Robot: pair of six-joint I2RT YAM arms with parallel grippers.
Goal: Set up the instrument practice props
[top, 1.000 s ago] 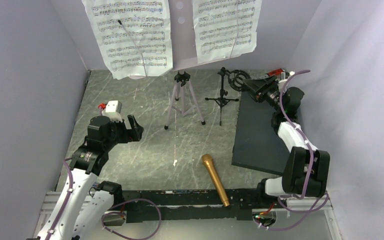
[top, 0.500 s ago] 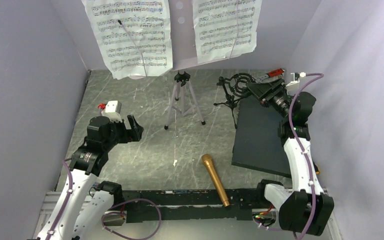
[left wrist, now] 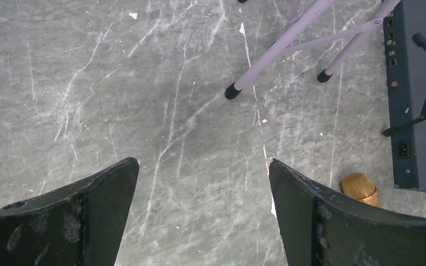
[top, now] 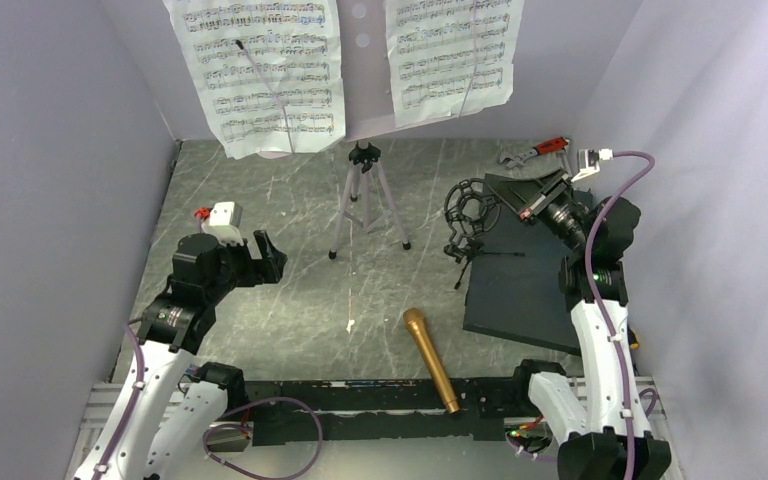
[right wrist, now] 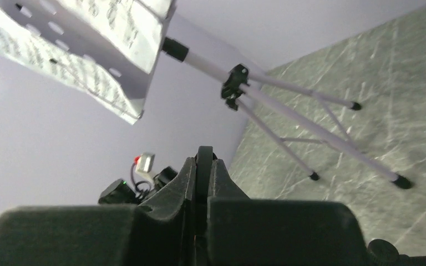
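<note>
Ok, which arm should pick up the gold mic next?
Left. Its hand is open and free, and the mic shows in its wrist view. The right hand is shut on the tilted mic stand.

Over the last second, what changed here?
The right gripper closed its jaws on the ring of the mic stand and lifted it, tilted, up off the table. The left gripper, microphone and music stand stayed put.
</note>
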